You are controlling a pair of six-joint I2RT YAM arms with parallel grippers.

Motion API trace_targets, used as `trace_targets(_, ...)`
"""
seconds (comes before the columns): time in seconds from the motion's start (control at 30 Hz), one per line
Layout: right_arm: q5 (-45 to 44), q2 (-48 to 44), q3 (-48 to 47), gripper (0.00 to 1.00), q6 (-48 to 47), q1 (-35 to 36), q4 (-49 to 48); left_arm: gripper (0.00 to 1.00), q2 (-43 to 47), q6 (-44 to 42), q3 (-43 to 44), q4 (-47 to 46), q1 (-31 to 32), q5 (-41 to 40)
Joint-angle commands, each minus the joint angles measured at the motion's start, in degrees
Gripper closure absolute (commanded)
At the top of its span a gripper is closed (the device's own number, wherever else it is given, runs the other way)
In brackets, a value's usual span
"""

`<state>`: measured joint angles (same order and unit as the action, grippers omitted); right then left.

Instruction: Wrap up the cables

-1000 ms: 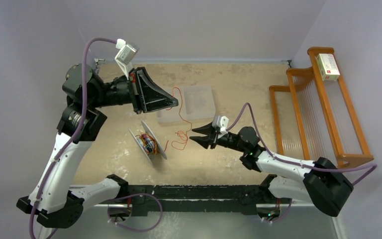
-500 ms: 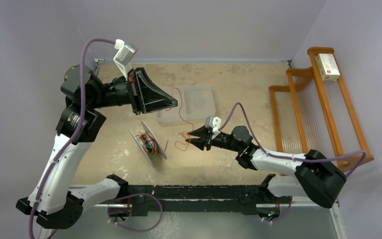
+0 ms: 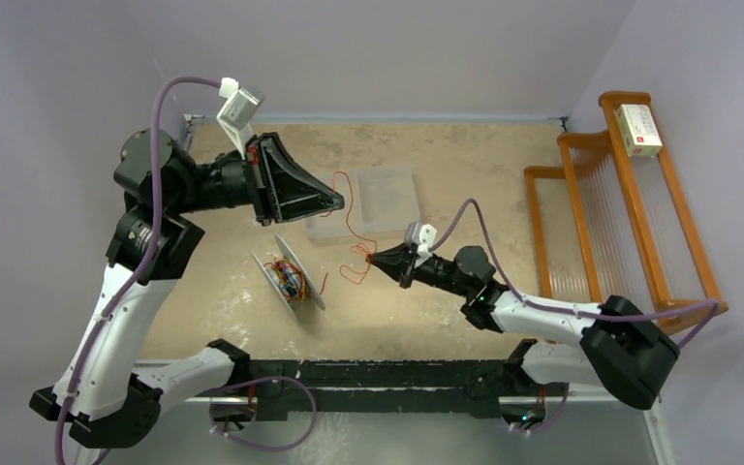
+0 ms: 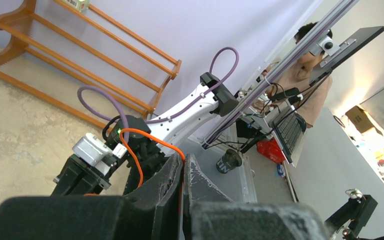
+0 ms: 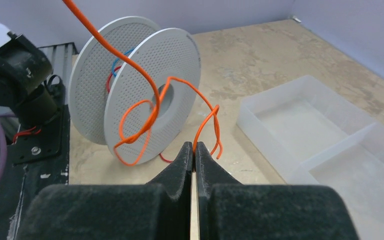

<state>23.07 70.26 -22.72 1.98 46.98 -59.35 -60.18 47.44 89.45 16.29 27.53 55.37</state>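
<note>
**Cable** (image 5: 130,63): 1 loose orange strand, hung over the desk (image 3: 465,165) between the 2 arms.

**Top view only:** the strand drops from the left fingers (image 3: 337,203), raised beside the tray (image 3: 392,194), to the right fingers (image 3: 373,260), low and just right of the spool (image 3: 288,278). 1 wooden rack (image 3: 625,98) stands at the right edge with 1 box (image 3: 637,129) on top.

**Right wrist view only:** the right fingers are pressed together on the strand, which loops in front of the spool. Blue and red windings sit between its 2 discs. The tray has 2 compartments.

**Left wrist view only:** the left fingers are clamped on the strand at their tips. 1 person (image 4: 310,80) is beyond the desk.

**Unclear:** from above, both pinch points are too fine to read. Whether the strand joins the spool's windings cannot be told.
</note>
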Motion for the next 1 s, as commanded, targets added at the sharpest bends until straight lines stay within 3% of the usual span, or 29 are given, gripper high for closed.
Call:
trace_targets(0.0,-10.83,-4.84,0.51,1.00,0.28,0.22,1.04,1.00,2.58,-1.49,0.68,-3.05,0.39,1.43)
trace_targets(0.23,-28.04,-14.56,1.53,1.00,-3.99,-0.59,8.63,1.00,5.93,-3.35,1.07,-4.23,0.33,1.66)
trace_targets(0.33,-31.08,-17.08,0.74,1.00,-5.30,-3.37,11.49,1.00,6.61,-8.98,3.25,3.18,0.33,-0.96)
trace_targets(0.47,-30.22,-16.80,-2.13,1.00,-5.54,-9.07,14.66,1.00,8.01,-22.57,8.86,22.17,0.34,-11.15)
trace_targets(0.63,-27.36,-12.28,-7.31,1.00,-5.41,-16.17,17.86,1.00,12.21,-24.91,9.23,28.07,0.33,-23.14)
trace_targets(0.97,-18.35,-3.37,-11.90,1.00,1.69,-26.30,14.93,1.00,19.12,-26.70,13.73,33.45,0.34,-38.59)
